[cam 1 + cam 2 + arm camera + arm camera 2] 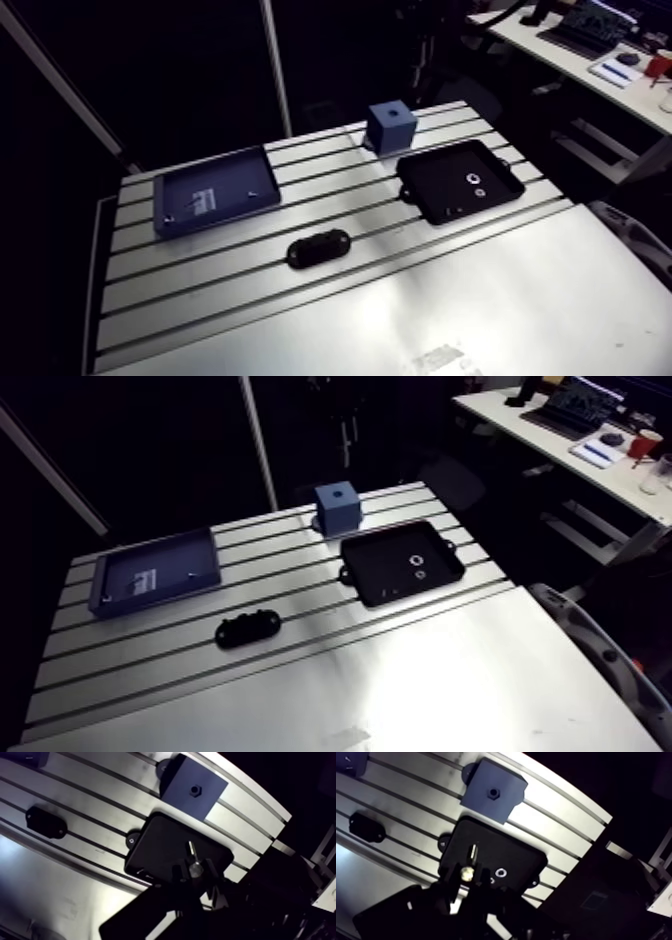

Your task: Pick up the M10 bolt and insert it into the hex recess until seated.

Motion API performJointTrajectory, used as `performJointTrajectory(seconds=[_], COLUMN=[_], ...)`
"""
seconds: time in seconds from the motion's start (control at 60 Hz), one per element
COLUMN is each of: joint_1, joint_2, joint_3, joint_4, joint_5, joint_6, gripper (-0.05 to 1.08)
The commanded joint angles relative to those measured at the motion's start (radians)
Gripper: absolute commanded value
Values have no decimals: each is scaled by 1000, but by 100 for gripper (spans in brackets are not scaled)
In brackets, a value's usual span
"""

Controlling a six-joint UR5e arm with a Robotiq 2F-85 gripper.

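A: Robot body, quick. What shows?
B: Wrist view only. Gripper (195, 872), all matte black. Two blocky fingers (178, 875) with squared tips, one at 9 o'clock of its midline and one at 3 o'clock.
A: Under the fingers?
B: A wide dark housing with flat slab faces and angular edges, broadening toward 7 o'clock from the fingertips. A few thin pale glints along the edges.
A: Screws, labels?
B: Too dark to tell.
A: Arm view?
B: Can't pick the arm out against the dark.
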Motion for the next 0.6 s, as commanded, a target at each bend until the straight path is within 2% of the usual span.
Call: performJointTrajectory(seconds=[0.017,0.283,0.483,0.6], joint_1=[1,1,1,1], joint_2=[31,68,79,86], joint_3=[-5,-40,-52,-53], joint_4=[-19,-29,-29,-28], joint_5=[-10,-9,3,3], joint_6=[-5,-7,-4,-2], gripper=[90,91,93,93])
